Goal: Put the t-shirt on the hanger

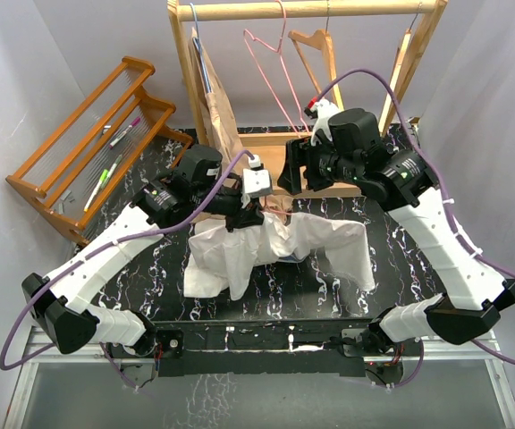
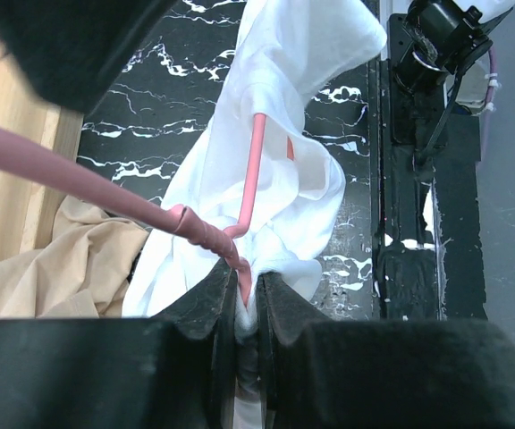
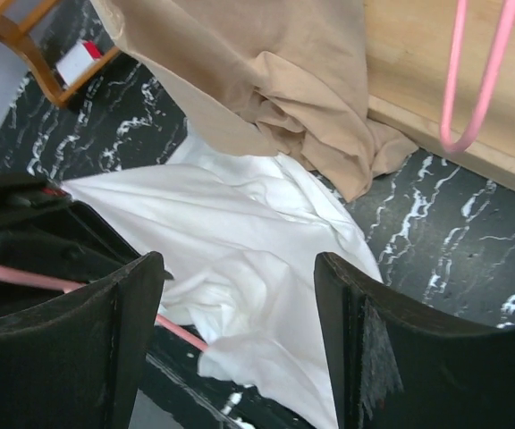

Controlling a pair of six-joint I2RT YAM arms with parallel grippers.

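Looking from above, we see the t-shirt [image 1: 271, 246] hanging limp above the table [image 1: 320, 290], bunched at its middle: soft, light, apt to slip. At the left wrist, the left fingers [image 2: 206, 308] are pinched together on the hanger [image 2: 253, 170] at its neck, cloth caught alongside; the wire looks thin and springy. At the right wrist, the right fingers [image 3: 88, 340] stand wide apart above the white fabric, holding nothing. We would grip a shoulder seam.

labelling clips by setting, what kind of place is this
Probably a robotics lab bench set up for clothes handling: two robot arms bolted to a black marbled table, a white t-shirt held above it, a wooden clothes rail at the back.
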